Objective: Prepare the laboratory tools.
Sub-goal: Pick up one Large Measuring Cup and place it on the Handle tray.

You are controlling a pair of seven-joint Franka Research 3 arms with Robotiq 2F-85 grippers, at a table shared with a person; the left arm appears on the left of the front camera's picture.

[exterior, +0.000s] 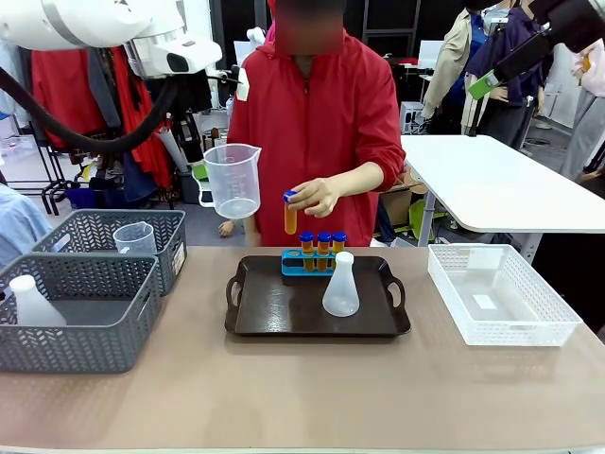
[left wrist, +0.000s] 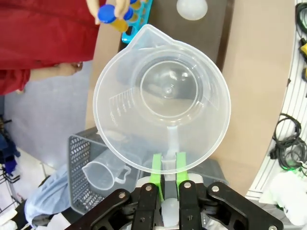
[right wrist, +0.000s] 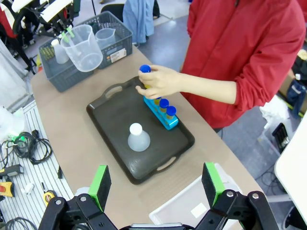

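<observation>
In the left wrist view the left gripper [left wrist: 168, 168] has its green pads pressed together on the thin handle of the clear measuring beaker [left wrist: 163, 96], and we look straight down into its open mouth. So the beaker hangs upright, which we think keeps it ready to be set down on its base. In the front view it hangs in the air at the upper left of the centre, above the desk [exterior: 189, 388], between the grey mesh baskets [exterior: 85, 331] and the dark tray [exterior: 255, 317].

We judge that the tray is its goal, because the other tools are gathered there. The translucent conical flask [exterior: 340, 286] stands on it in front of the small blue tube rack [exterior: 295, 268], where three blue-capped tubes [exterior: 322, 243] stand. The person's hand [exterior: 314, 196] holds the fourth tube [exterior: 290, 218] just above the left end of the rack.

The right gripper [right wrist: 157, 184] is spread wide and holds nothing. It is above the white lattice bin [right wrist: 187, 206], probably to keep out of the way of the person's arm.
</observation>
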